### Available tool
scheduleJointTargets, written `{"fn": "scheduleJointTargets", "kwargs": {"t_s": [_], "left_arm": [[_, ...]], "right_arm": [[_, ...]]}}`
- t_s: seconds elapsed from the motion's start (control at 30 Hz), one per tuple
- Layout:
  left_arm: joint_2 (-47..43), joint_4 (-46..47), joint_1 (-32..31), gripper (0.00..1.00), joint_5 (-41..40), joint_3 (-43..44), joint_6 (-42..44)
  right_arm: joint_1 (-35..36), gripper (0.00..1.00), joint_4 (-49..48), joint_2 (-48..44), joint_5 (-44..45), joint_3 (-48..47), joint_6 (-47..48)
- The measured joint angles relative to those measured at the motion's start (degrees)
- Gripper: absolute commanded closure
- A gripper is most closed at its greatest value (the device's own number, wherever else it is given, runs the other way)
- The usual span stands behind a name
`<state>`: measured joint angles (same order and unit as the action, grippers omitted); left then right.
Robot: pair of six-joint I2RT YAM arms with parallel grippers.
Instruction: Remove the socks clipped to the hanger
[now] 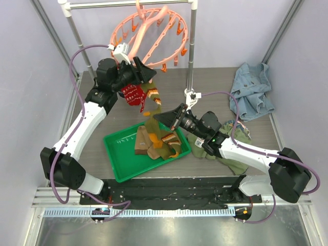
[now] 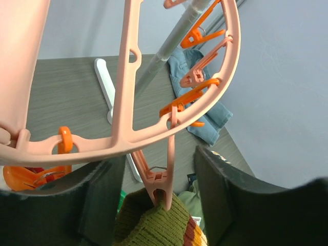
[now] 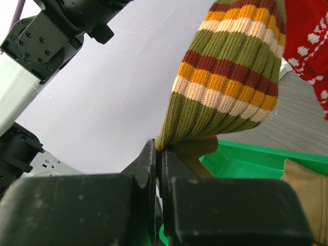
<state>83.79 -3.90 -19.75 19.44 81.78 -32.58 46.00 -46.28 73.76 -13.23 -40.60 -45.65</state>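
The salmon-pink hanger [image 1: 151, 33] hangs from the white rack, and a red patterned sock [image 1: 132, 95] and an olive striped sock [image 1: 152, 100] dangle from it. In the left wrist view a pink peg [image 2: 161, 179] pinches the olive sock's cuff [image 2: 154, 225]. My left gripper [image 2: 159, 189] stands open, one finger on each side of that peg, with gaps between them. My right gripper [image 3: 160, 154] is shut on the lower end of the olive striped sock [image 3: 230, 77], above the tray. The red sock [image 3: 307, 41] hangs just beside it.
A green tray [image 1: 123, 154] near the front holds several olive-brown socks. The white rack pole [image 1: 192, 51] stands to the right of the hanger. A blue denim garment [image 1: 251, 89] lies at the back right, and an olive-green shirt [image 1: 225, 148] lies under the right arm.
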Motion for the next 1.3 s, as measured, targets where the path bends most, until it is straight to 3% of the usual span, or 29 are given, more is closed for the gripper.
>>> {"fn": "scheduleJointTargets", "kwargs": {"t_s": [0.27, 0.4, 0.57, 0.67, 0.8, 1.03, 1.17, 1.3], "left_arm": [[0.3, -0.8, 0.0, 0.82, -0.3, 1.9, 0.0], [0.6, -1.1, 0.0, 0.91, -0.5, 2.4, 0.0], [0.7, -1.7, 0.0, 0.92, -0.9, 2.4, 0.0], [0.7, -1.9, 0.0, 0.9, -1.0, 2.4, 0.0], [0.7, -2.0, 0.0, 0.9, -1.0, 2.4, -0.1], [0.7, -2.0, 0.0, 0.89, -1.0, 2.4, -0.3], [0.7, -2.2, 0.0, 0.86, -1.0, 2.4, -0.2], [0.7, -2.3, 0.0, 0.84, -1.0, 2.4, -0.2]], "right_arm": [[0.0, 0.99, 0.0, 0.0, 0.0, 0.0, 0.0], [0.0, 0.99, 1.6, 0.0, 0.4, 0.0, 1.6], [0.0, 0.99, 8.9, 0.0, 2.2, 0.0, 6.4], [0.0, 0.92, 12.5, 0.0, 2.2, 0.1, 7.2], [0.5, 0.73, 12.0, 1.3, 2.5, 2.8, 5.1], [3.7, 0.5, 13.3, 13.0, 3.1, 5.4, 1.6], [4.0, 0.27, 18.4, 13.3, 3.7, 3.5, 2.3], [4.0, 0.23, 19.8, 12.0, 7.4, -0.5, 6.2]]}}
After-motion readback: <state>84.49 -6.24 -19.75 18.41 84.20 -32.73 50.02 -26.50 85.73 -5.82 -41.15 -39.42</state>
